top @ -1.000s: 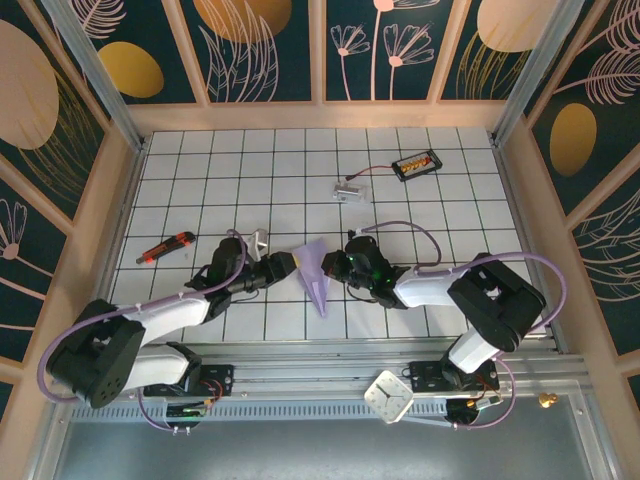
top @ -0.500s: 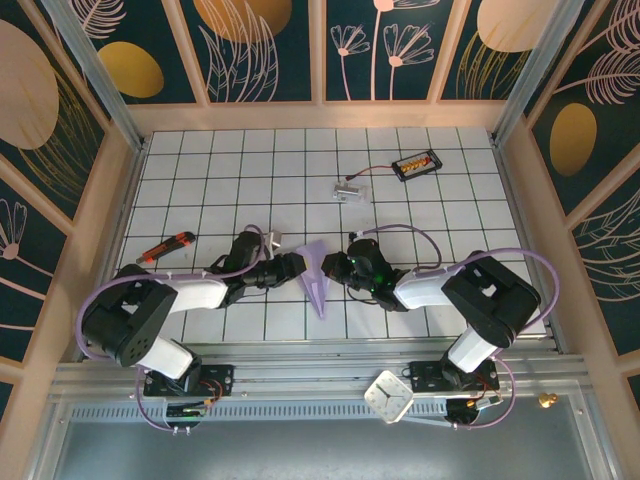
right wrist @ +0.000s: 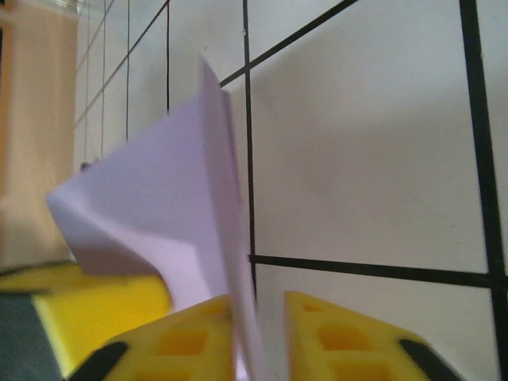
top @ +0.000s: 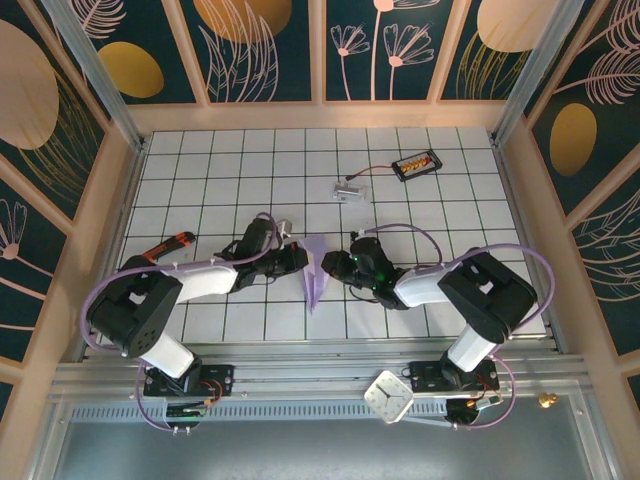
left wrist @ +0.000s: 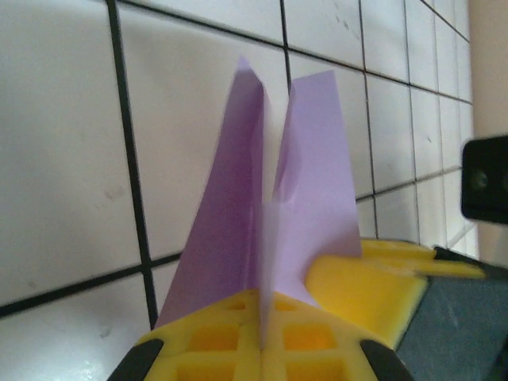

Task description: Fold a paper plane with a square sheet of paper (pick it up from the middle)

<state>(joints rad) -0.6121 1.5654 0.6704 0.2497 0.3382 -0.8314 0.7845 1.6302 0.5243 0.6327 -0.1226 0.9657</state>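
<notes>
Thin matt lavender paper plane (top: 314, 275), smooth with crisp creases, matt yellow moulded plastic fingers (left wrist: 357, 278) against the plane, smooth glossy white tiled table (top: 230, 160) under the plane

The paper plane (top: 314, 268) is a slim lavender dart, folded tight along its centre crease. It stands on edge near the middle of the white-tiled bench (top: 220, 160), point toward the near edge, its two thin wings (left wrist: 226, 206) side by side and slightly parted
</notes>
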